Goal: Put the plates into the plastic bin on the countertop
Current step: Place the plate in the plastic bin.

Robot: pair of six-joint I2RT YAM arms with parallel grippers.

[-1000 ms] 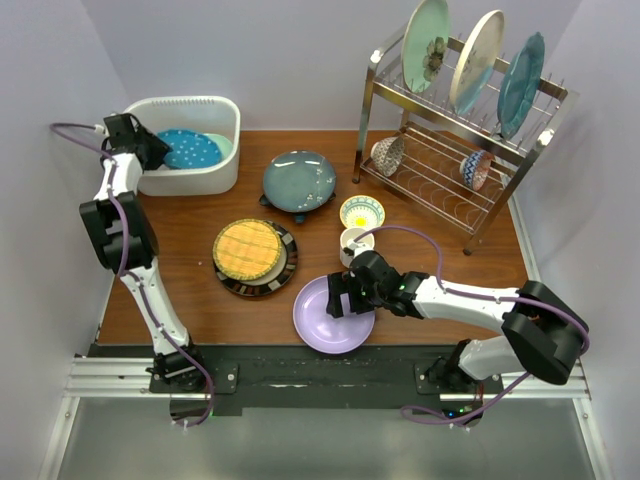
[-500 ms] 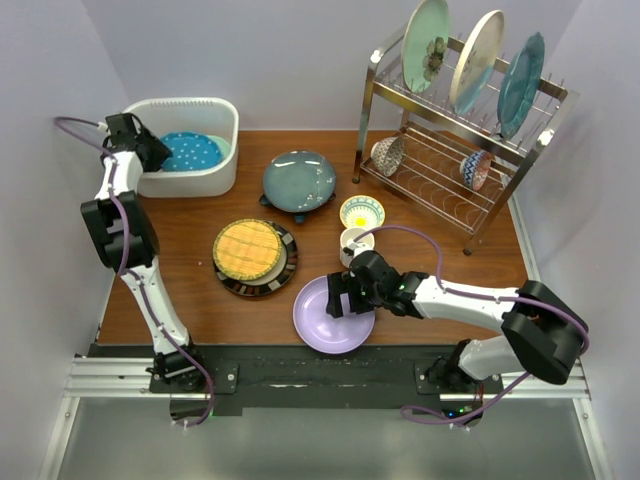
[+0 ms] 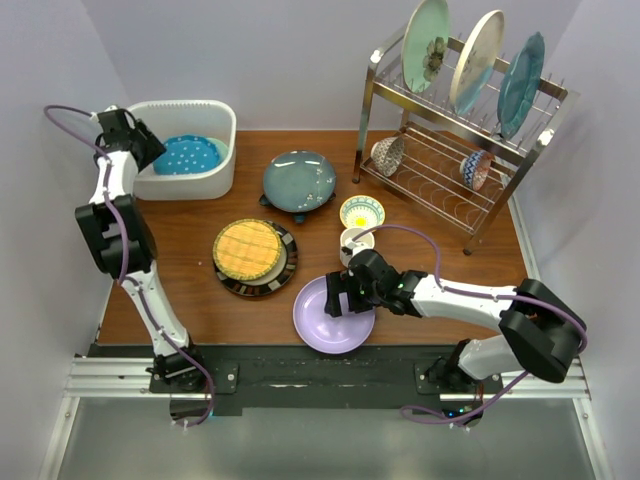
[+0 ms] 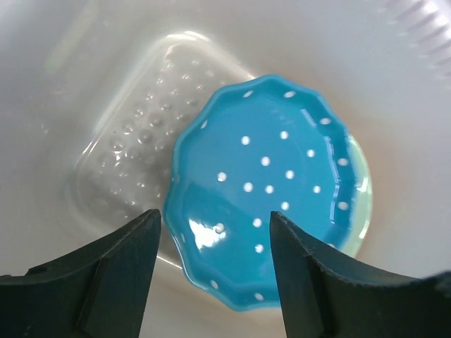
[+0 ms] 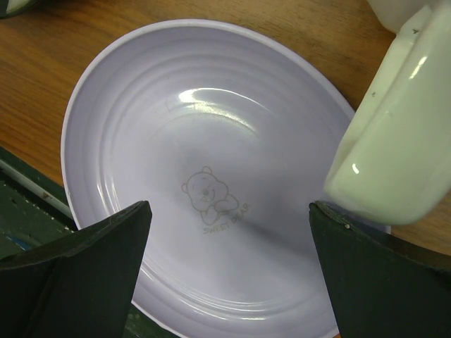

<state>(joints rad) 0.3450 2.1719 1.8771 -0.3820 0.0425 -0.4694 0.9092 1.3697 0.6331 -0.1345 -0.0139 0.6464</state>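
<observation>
The white plastic bin stands at the back left of the countertop. A blue dotted plate lies in it on a pale green plate. My left gripper hangs open and empty over the bin's left side. In the left wrist view the blue plate lies below the gripper. My right gripper is open just over the lilac plate at the front. The right wrist view shows that plate between the gripper's spread fingers.
A dark teal plate and a black-rimmed yellow woven plate lie mid-table. A small patterned bowl and a white mug sit beside my right gripper; the mug is close. The wire rack at the back right holds three upright plates and two bowls.
My left gripper has drawn back slightly to the left and up at the bin's left side. The right arm and the lilac plate have not moved.
</observation>
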